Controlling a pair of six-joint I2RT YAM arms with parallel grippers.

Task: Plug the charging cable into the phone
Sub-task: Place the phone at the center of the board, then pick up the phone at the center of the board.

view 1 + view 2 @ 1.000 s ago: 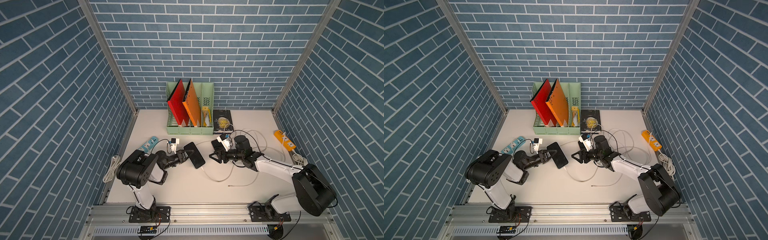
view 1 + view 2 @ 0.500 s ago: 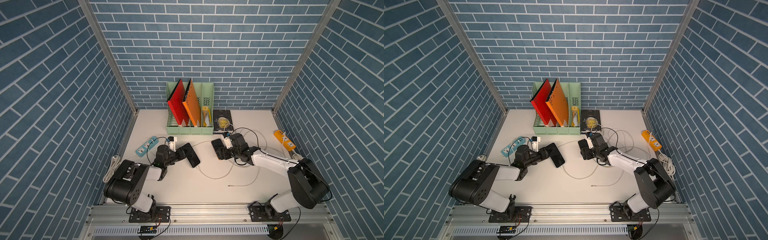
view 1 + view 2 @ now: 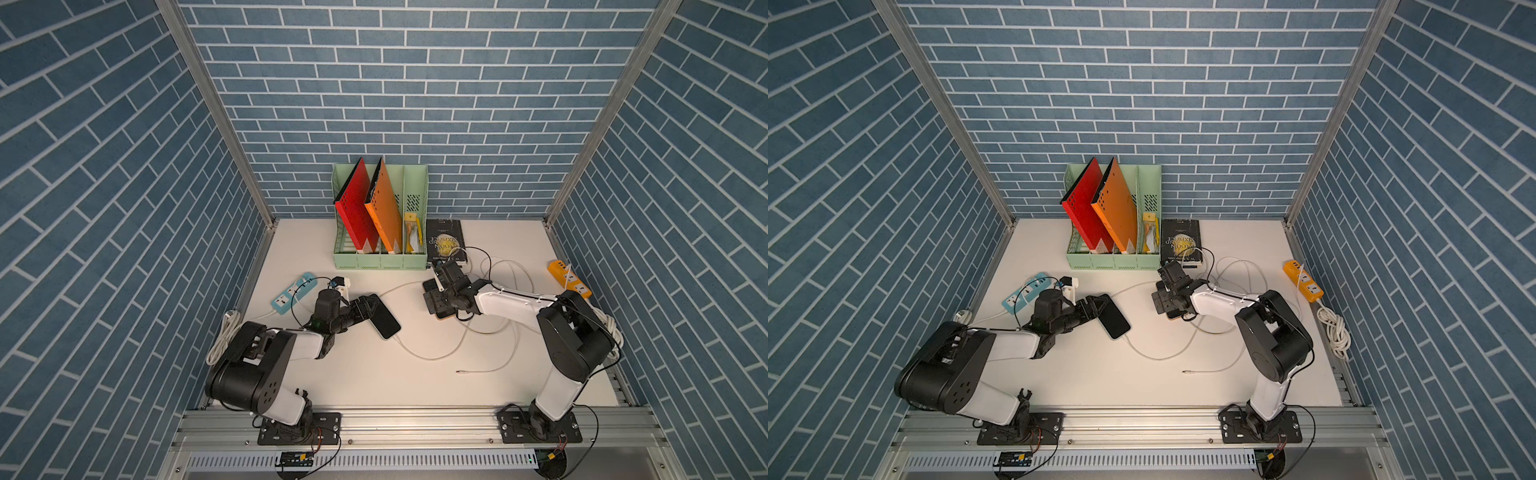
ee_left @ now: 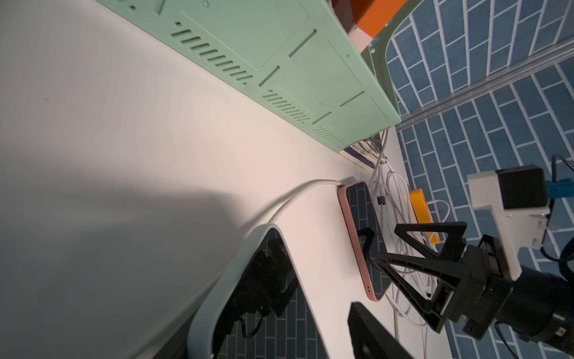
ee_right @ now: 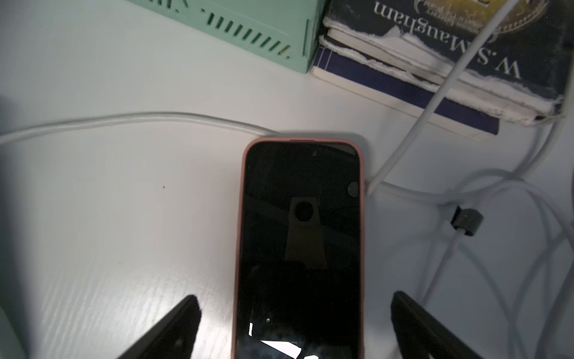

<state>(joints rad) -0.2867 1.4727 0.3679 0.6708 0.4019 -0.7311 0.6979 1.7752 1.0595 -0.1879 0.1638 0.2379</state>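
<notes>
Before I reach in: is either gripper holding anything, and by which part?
Nothing is gripped. The right gripper is open astride the pink phone, clear of its sides; the left gripper is open at the pale-cased phone.

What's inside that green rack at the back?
A red folder and an orange folder lean in the green rack, a yellow packet beside them. Anything behind the folders is covered.

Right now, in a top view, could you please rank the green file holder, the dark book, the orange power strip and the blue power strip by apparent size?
1. green file holder
2. dark book
3. orange power strip and blue power strip: they look about alike, so I will not rank them.
</notes>
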